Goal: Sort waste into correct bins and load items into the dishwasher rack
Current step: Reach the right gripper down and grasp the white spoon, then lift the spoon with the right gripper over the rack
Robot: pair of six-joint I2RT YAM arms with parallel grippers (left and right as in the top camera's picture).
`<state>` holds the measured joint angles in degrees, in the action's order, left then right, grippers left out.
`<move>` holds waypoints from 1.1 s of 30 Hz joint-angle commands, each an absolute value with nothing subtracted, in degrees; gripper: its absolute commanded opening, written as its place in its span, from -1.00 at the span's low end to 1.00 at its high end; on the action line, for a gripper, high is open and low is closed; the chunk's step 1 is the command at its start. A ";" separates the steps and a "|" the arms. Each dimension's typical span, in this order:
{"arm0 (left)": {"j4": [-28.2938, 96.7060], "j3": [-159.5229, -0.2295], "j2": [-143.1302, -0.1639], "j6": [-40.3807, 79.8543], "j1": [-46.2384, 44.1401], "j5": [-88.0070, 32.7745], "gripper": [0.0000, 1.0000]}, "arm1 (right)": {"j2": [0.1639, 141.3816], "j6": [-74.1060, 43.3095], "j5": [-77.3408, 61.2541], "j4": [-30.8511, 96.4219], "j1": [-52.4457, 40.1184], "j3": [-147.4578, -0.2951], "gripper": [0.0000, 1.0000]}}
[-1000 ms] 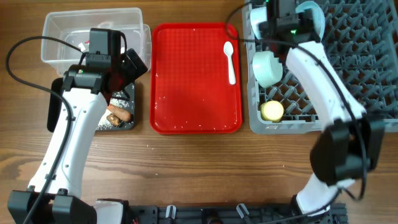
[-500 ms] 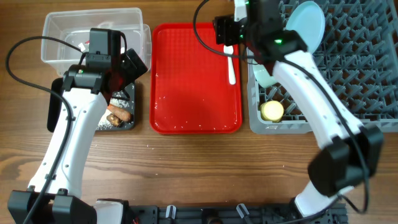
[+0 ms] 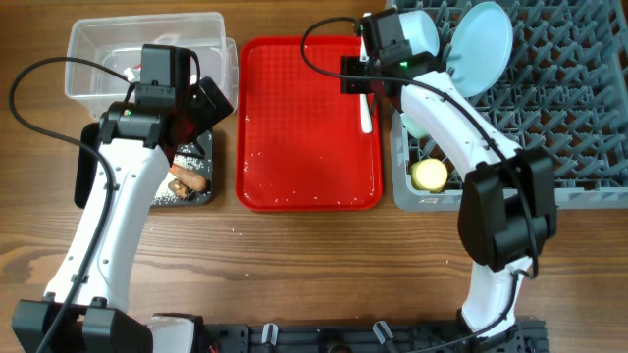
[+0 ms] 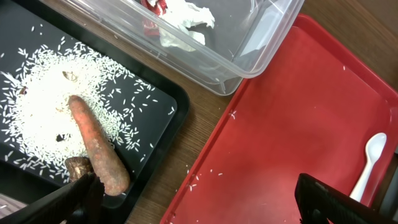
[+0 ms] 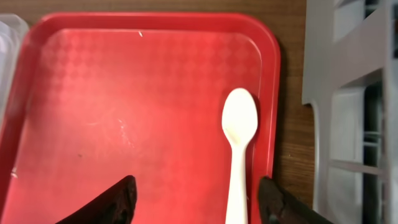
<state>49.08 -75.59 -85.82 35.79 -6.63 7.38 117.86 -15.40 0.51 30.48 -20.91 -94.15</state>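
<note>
White plastic spoon (image 5: pixel 238 152): lies flat on the red tray (image 3: pixel 294 147), bowl toward the top of the frame, handle running down, just beside the tray's right rim in the wrist view. Right claw (image 5: pixel 196 190): released, fingers partly open above the tray, the spoon's handle between them but much nearer the right-hand finger. We hold nothing in it yet. Left claw (image 4: pixel 199 196): also released and empty, hanging over the gap between the black tray (image 4: pixel 163 102) and the red one. Grey rack (image 3: pixel 589 147), right of the overhead frame: already carries the blue plate (image 3: pixel 481 49) on edge and the yellow cup (image 3: pixel 429 175). Clear tub (image 3: pixel 88 39), upper left: tissue (image 4: pixel 183 25) and wrapper (image 4: pixel 155 9) inside. Black tray: carrot stick (image 4: pixel 96 146) and rice (image 4: pixel 37 112). Step in hand, as we judge it: fetch the spoon, the last item outside the rack. To do it well we should shift the right claw toward the rim until the handle sits midway, check that the outer finger has room between handle and rim, sink until the fingertips meet the tray, then pinch across the handle's narrow width, since so thin a piece could easily slip or flip.
</note>
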 commanded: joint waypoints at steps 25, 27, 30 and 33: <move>49.08 -75.85 -85.27 34.72 -6.59 7.11 1.00 | 131.94 -16.69 6.44 27.27 -20.84 -94.26 -0.06; 49.08 -75.85 -85.27 34.72 -6.59 7.09 1.00 | 132.27 -16.71 6.44 27.29 -20.84 -94.24 -0.15; 49.08 -75.85 -85.27 34.72 -6.59 7.11 1.00 | 132.29 -16.71 6.44 27.27 -20.84 -94.21 -0.31; 49.08 -75.85 -85.27 34.72 -6.59 7.09 1.00 | 132.29 -16.73 6.24 27.31 -20.84 -94.21 -0.39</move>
<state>49.08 -75.59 -85.82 35.79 -6.63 7.38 129.71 -16.45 6.09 26.92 -20.95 -94.21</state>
